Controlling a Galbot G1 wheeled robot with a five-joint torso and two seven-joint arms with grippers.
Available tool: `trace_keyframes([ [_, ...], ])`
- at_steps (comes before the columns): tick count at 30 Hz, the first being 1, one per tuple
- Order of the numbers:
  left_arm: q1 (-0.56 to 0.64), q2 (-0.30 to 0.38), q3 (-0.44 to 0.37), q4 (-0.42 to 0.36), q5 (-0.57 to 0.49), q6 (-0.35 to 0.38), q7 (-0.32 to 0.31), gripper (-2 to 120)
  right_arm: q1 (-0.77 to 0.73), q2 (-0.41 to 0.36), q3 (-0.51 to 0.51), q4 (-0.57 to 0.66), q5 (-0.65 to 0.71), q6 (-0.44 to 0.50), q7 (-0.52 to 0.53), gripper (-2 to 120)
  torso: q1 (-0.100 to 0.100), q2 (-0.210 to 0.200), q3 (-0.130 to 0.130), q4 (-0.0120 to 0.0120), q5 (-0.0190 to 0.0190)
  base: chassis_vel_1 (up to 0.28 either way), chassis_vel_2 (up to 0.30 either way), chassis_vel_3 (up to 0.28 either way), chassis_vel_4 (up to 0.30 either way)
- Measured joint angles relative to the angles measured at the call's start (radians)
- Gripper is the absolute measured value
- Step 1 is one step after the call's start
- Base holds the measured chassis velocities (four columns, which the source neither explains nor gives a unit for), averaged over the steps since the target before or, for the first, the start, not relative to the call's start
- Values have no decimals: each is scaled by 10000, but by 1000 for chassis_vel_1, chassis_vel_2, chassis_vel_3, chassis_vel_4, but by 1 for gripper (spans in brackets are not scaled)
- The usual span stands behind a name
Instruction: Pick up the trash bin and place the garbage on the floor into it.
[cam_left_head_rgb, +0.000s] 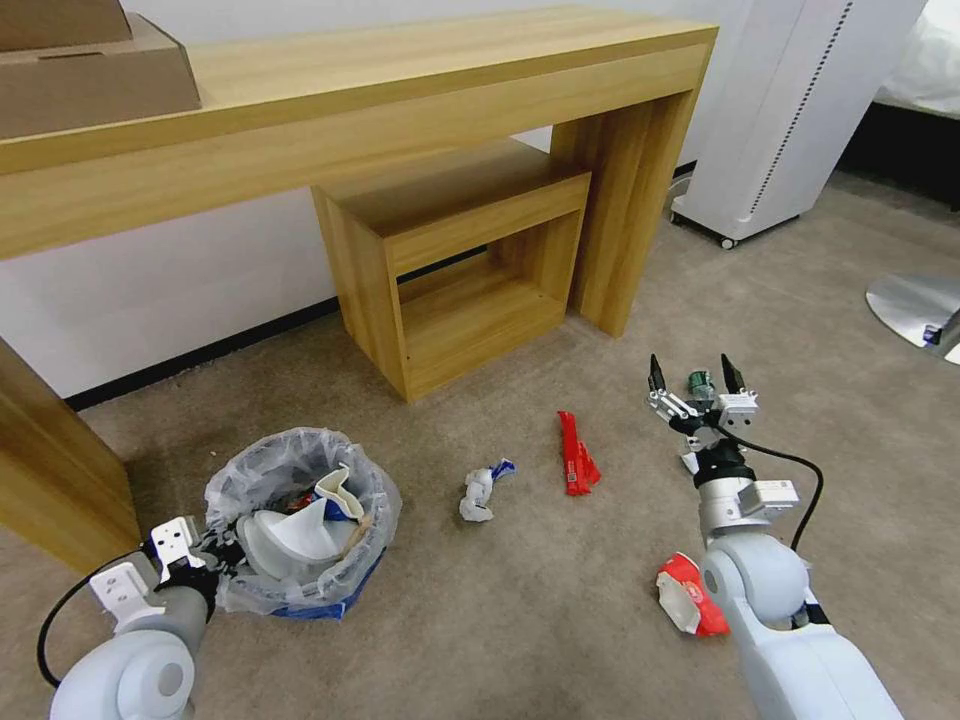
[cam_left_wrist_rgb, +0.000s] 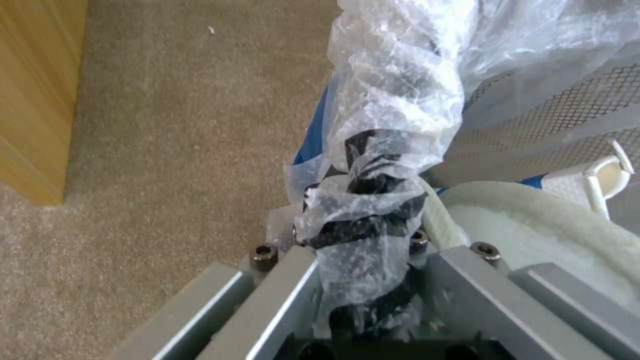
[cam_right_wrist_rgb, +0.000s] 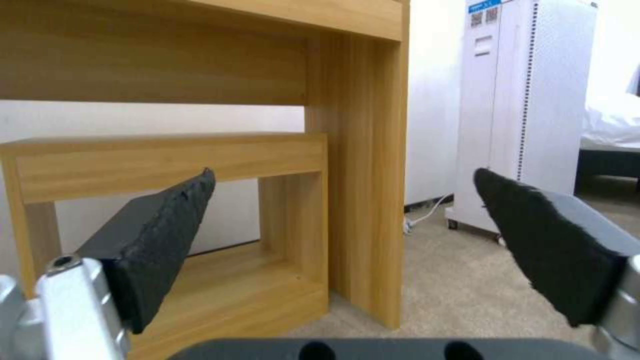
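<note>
Holding the trash bin (cam_left_head_rgb: 300, 520) by its rim with the left gripper (cam_left_head_rgb: 215, 552), low on the robot's left side. Pinched tight there on the crinkly clear bag (cam_left_wrist_rgb: 393, 115) that hangs over the blue edge, with the plastic bunched up between the fingers (cam_left_wrist_rgb: 363, 235). Sitting on the brown carpet (cam_left_head_rgb: 500, 620), close to the leg of the long wooden table (cam_left_head_rgb: 350, 110). Already filled with white slippers (cam_left_head_rgb: 300, 530) and a few other bits too small to make out.

Reaching forward and low on the right with the right gripper (cam_left_head_rgb: 696, 378). Spread wide, with nothing between the two black fingers (cam_right_wrist_rgb: 167, 235). Pointing toward the small wooden shelf (cam_left_head_rgb: 460, 270) tucked under the table, and hanging just in front of a small green-labelled bottle (cam_left_head_rgb: 699, 382) on the floor, which peeks out between the fingertips. Not touching it.

Lying on the carpet between the two arms: a crumpled white paper (cam_left_head_rgb: 480, 492) with a bit of blue, and beside it a long red wrapper (cam_left_head_rgb: 576, 455). Lying nearer the robot, right by the right arm: another red and white wrapper (cam_left_head_rgb: 685, 592). Standing off to the right by the wall, a tall white machine on wheels (cam_left_head_rgb: 790, 110).
</note>
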Motion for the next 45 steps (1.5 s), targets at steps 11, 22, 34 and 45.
trace_keyframes([
  [11,121,82,13,-103,-80,35,-27,0,-168,-29,73,124,12,-33,-4,95,-1,0,-1,1,1,-17,12,18,-22],
  [22,119,51,108,-85,12,-81,14,0,-237,-35,3,137,58,47,-70,97,3,0,3,0,0,-156,158,156,-161],
  [34,92,22,199,-9,102,-150,44,0,583,-1703,-2263,707,4552,-4747,3235,100,-1,0,-1,0,0,-36,36,29,-37],
  [45,49,-192,301,87,336,-255,114,0,2612,-1588,-4873,-518,8863,-7855,5814,100,0,0,0,1,0,0,0,0,0],
])
